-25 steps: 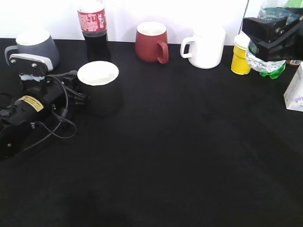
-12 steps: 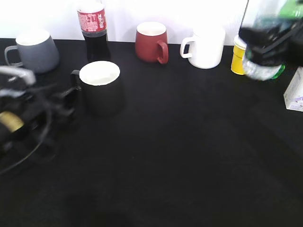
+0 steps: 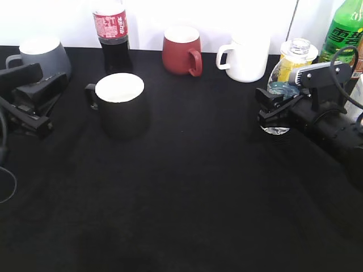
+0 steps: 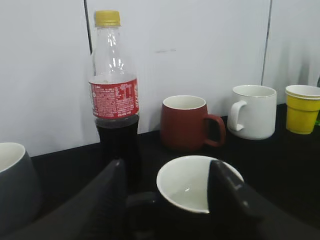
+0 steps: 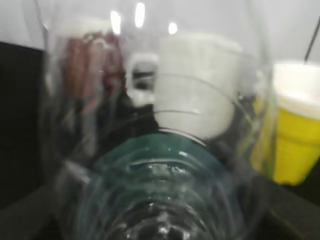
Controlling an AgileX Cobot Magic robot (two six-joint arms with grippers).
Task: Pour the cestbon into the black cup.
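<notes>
On the black table, nearest the camera among the objects, the right gripper sits low at the right side with its fingers closed around the cestbon, which stands upright on the cloth with its open neck at the top. The right wrist view is filled by the clear ribbed body of that bottle, so close that it is blurred; the fingers themselves cannot be made out there, but the exterior view shows them pressed against the bottle's lower part.

Across the table to the left, the black cup stands upright, its white inside showing and its handle pointing left. The left gripper is held up above the table beside it, just off the handle, apart from the cup. In the left wrist view its two dark fingers stand spread wide with nothing between them, the black cup framed in the gap ahead.

Further back, along the white wall, stand a grey mug, a cola bottle with a red label, a dark red mug and a white mug. Behind the cestbon is what seems to be a yellow cup, partly hidden, and a green soda bottle rises at the far right.
</notes>
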